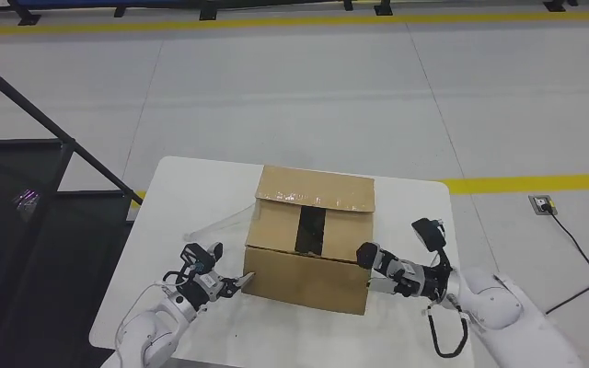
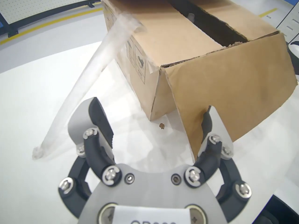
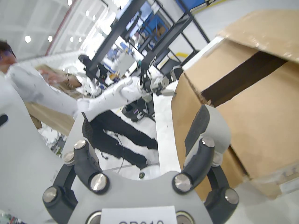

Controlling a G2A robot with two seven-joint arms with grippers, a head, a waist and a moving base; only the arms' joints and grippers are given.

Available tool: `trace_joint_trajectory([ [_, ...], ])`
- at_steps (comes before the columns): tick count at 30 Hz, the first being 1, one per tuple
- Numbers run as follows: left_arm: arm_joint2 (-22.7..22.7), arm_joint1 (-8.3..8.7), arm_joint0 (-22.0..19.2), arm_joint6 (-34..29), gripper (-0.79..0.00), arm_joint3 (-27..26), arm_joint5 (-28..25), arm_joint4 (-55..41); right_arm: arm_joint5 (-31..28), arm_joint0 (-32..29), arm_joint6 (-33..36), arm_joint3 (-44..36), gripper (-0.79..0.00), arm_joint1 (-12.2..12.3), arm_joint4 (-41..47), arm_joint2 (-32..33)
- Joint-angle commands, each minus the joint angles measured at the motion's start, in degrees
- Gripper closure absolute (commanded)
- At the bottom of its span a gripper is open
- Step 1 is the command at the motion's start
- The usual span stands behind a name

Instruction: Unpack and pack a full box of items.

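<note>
So we've got the box [image 1: 313, 239] on the table [image 1: 184, 202], our left gripper [image 2: 151, 107] and right gripper [image 3: 142, 115] both spread wide and empty at its near corners, probably to lift its drooping front flap [image 2: 233, 94].

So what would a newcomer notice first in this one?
A brown cardboard box sits mid-table, its top parted by a dark gap. A strip of clear tape trails from its side down to the white table. The left claw and right claw are open at the box's near corners.
</note>
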Motion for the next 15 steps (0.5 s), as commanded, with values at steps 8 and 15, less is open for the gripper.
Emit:
trace_joint_trajectory([
  [8, 0.0, 0.02, 0.0, 0.0, -0.785, 0.0, 0.0, 0.0, 1.4, 1.3, -0.2, 1.4, -0.785, -0.3, 2.7, -0.5],
  [15, 0.0, 0.02, 0.0, 0.0, -0.785, 0.0, 0.0, 0.0, 11.7, 2.9, -1.9, 1.9, -0.785, -1.4, 5.5, -3.0],
])
